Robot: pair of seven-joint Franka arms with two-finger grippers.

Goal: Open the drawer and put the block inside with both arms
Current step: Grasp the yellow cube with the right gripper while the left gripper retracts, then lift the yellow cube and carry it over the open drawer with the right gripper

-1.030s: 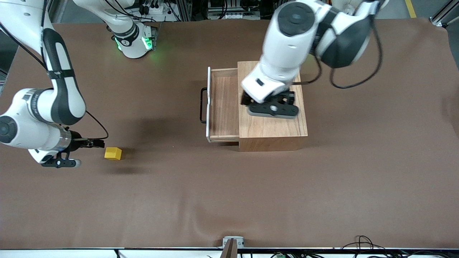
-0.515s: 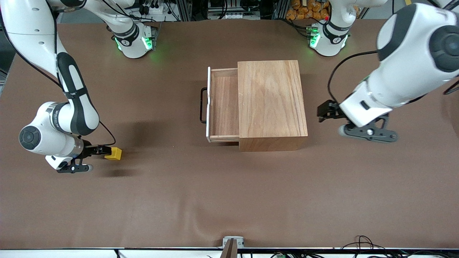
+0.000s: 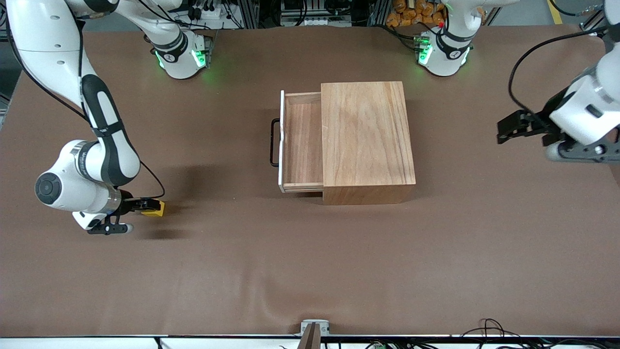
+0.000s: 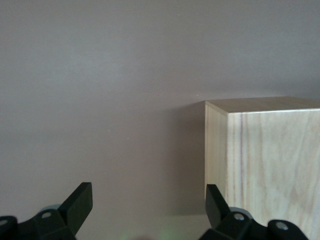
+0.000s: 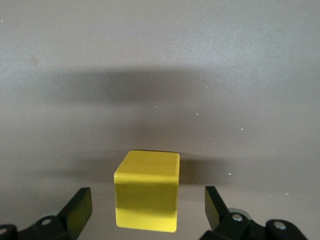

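The block (image 3: pixel 156 208) sits on the counter (image 3: pixel 310 261) toward the right arm's end, well apart from the box (image 3: pixel 365 140). The right pincer (image 3: pixel 145 205) is spread around it, 1 finger (image 5: pixel 75 212) on each side, not touching. The drawer (image 3: pixel 300 143) stands pulled out. The left pincer (image 3: pixel 506 130), spread and empty, hangs over the counter at the left arm's end.

bright yellow block (image 3: pixel 156 208), light wooden drawer (image 3: pixel 302 143) with white front edge, black wire handle (image 3: pixel 274 143), brown table (image 3: pixel 310 257)
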